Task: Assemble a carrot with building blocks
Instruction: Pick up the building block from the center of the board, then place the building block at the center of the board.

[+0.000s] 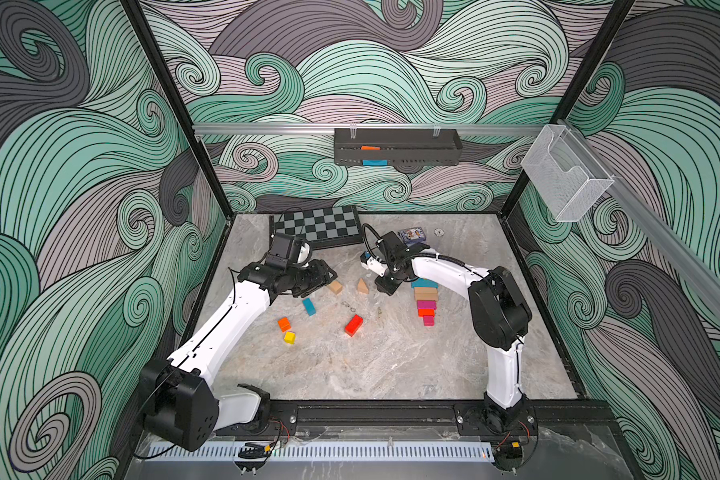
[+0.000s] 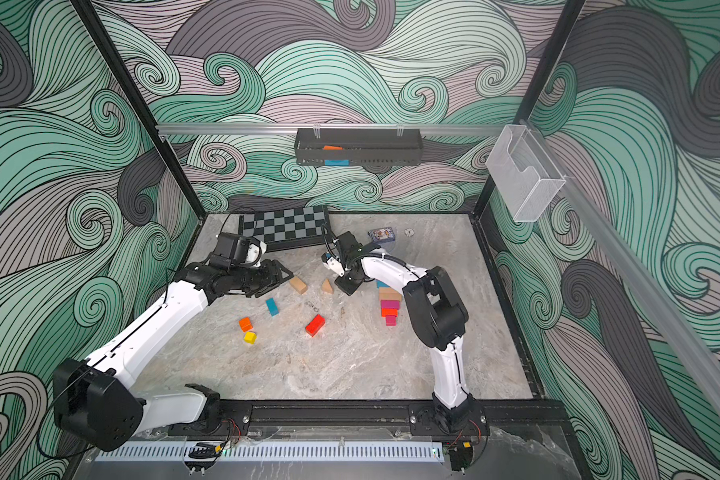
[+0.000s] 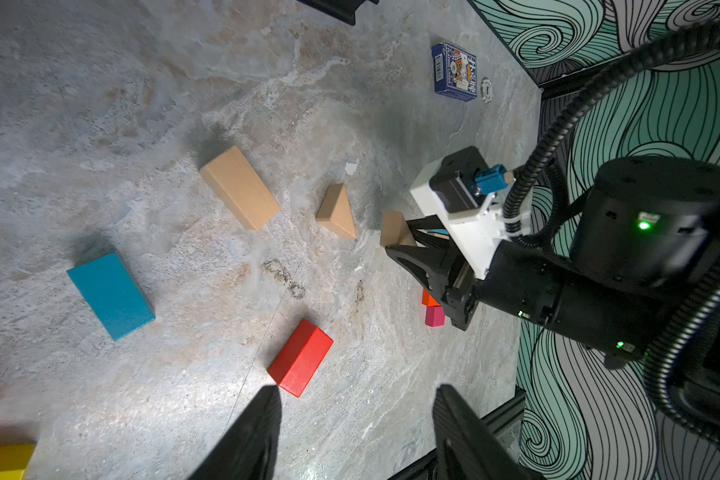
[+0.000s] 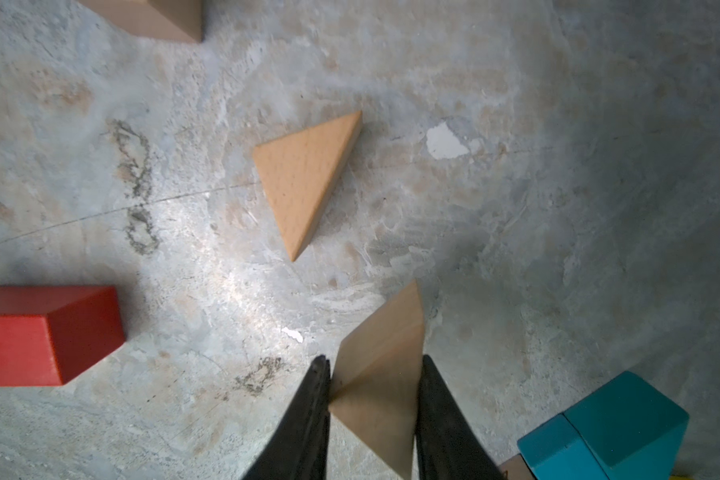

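Counting the loose building blocks on the marble table [image 1: 391, 365] in both top views gives six: one tan bar [image 1: 335, 286], one flat tan wedge [image 1: 362, 286], one teal bar [image 1: 309, 306], one red bar [image 1: 353, 324], one orange cube [image 1: 284, 323] and one yellow cube [image 1: 289, 337]; beside the right arm lies one stepped row [image 1: 426, 303] of five colour bands — teal, tan, pink, orange-red, pink — narrowing toward the near edge; a second wedge, the held tan wedge [image 4: 381, 328], makes two wedges in all. The right gripper [image 4: 373, 365] is clamped on that held tan wedge, one black jaw on each side, with the teal end of the row just beside it; the left gripper [image 3: 358, 392] stands parted with nothing between its jaws, near the tan bar but apart from it. The right wrist view alone shows the pinch plainly; in the top views the gripper body hides the held piece; the left wrist view shows it from the side, poking out past the jaws, and also the blue card box [image 3: 454, 70], which the right wrist view misses; only the top views take in the chequered board [image 1: 316, 226] at the back and the two cubes whole.
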{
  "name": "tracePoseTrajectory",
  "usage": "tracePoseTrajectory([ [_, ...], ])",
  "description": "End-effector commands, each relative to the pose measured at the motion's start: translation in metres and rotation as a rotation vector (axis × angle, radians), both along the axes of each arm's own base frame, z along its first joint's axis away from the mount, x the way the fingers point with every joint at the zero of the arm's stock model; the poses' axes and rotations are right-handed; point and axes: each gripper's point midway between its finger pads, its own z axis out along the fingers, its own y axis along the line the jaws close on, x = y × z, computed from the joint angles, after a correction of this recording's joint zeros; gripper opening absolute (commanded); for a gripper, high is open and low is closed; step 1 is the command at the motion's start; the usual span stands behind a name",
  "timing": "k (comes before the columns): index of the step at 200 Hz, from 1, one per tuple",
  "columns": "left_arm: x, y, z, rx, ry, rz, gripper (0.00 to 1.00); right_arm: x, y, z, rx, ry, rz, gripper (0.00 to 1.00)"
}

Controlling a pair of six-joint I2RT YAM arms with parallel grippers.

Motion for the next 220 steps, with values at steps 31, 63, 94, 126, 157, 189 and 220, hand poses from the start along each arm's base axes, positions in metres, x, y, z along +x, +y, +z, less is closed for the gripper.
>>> tracePoseTrajectory([
  [31,0.001,0.002,0.004,0.0,-0.011,-0.02,0.6,-0.001,0.006,-0.021,-0.02,0.0,0.048,0.29],
  [63,0.002,0.002,0.004,-0.003,-0.01,-0.025,0.6,-0.006,0.005,-0.025,-0.032,0.014,0.053,0.3],
  [94,0.003,0.002,0.002,-0.004,-0.007,-0.028,0.6,-0.008,0.002,-0.027,-0.042,0.013,0.045,0.44],
  [126,0.005,0.001,0.001,-0.01,-0.002,-0.033,0.6,-0.005,0.002,-0.022,-0.043,0.001,0.03,0.62],
  [157,0.007,0.001,0.004,-0.015,-0.006,-0.035,0.6,0.001,0.0,0.004,-0.02,-0.045,-0.021,0.75],
  [189,0.011,0.001,0.013,-0.026,-0.038,-0.038,0.6,-0.006,-0.003,0.044,0.04,-0.031,-0.122,0.76],
  [220,0.014,0.0,0.021,-0.034,-0.084,-0.062,0.6,-0.029,-0.014,0.056,0.036,0.091,-0.273,0.59],
])
